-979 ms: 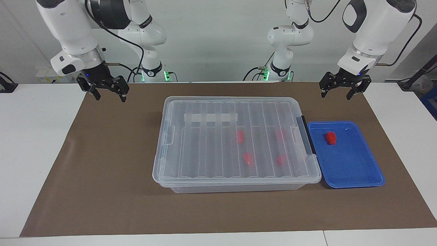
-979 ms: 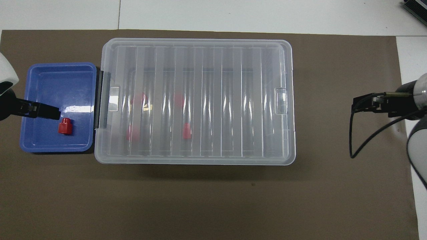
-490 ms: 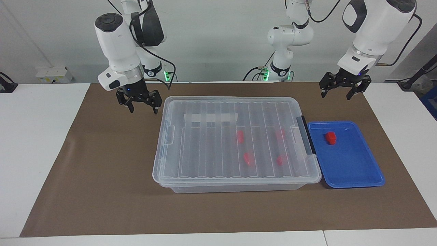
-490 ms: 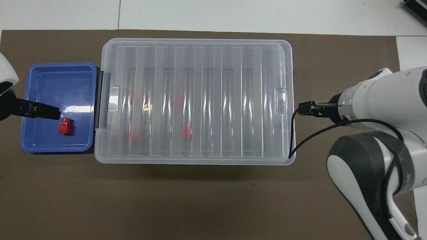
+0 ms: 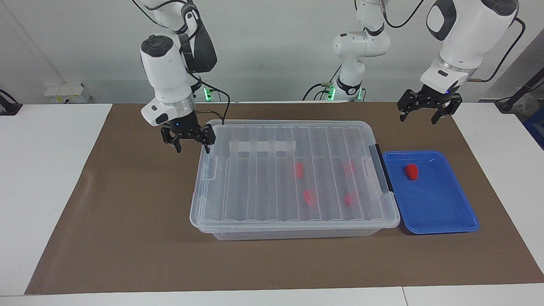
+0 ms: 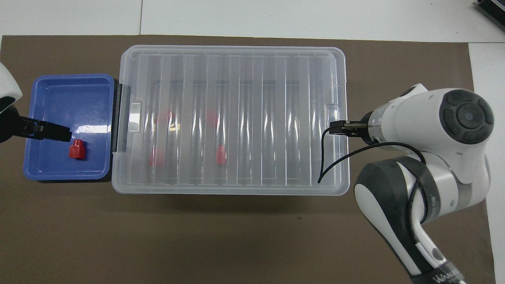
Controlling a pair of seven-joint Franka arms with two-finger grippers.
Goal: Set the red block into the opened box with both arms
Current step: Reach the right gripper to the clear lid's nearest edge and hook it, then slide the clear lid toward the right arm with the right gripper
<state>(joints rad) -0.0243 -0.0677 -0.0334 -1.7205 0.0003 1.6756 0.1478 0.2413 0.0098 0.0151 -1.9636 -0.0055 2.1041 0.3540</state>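
Right gripper (image 5: 189, 139): fingers spread wide, empty, hanging over the middle of the box's end edge at the right arm's end. Left gripper (image 5: 429, 108): spread, empty, waiting. Red block (image 5: 411, 171): lay in blue tray (image 5: 442, 212) beside the box. Step judged: lid-opening approach; next, catch the lid edge.

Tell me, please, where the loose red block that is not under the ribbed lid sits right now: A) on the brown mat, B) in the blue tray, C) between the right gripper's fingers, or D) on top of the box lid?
B: the red block lies in the blue tray beside the box, whose lid is on.
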